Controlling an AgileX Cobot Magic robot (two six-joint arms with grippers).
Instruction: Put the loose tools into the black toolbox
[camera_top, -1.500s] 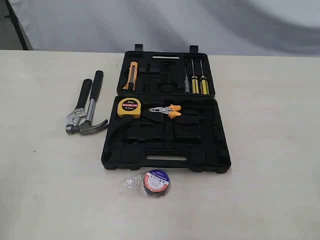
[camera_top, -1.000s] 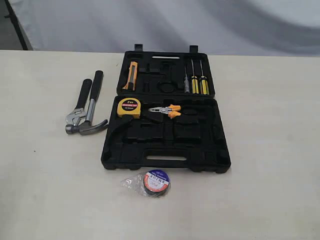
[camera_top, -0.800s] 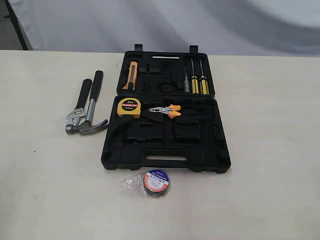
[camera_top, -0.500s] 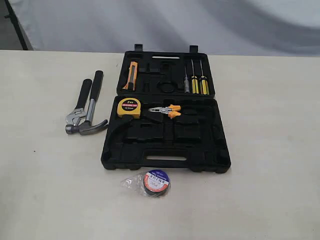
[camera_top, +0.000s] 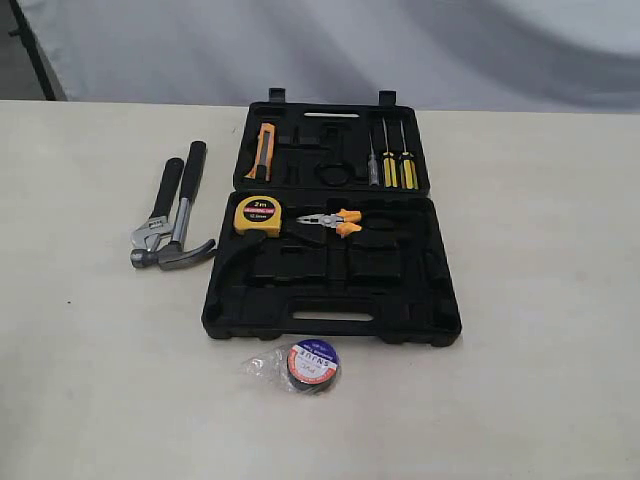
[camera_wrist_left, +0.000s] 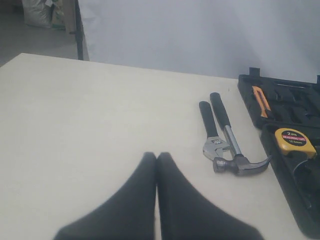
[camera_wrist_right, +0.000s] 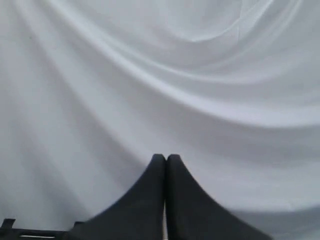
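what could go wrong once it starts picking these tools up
The hammer and wrench lie right against each other, so lifting one may drag the other.
The tape roll sits in loose clear wrap; a grasp may pinch only the film.
The toolbox recesses are tool-shaped, so a tilted hammer may not seat.

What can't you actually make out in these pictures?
- Exterior view: the print on the tape roll is too small to read, and neither arm shows.
- Left wrist view: the black toolbox is cut off by the picture's edge, and the tape roll is out of frame.
- Right wrist view: white cloth fills it. A black strip beside the right gripper is too cut off to name.
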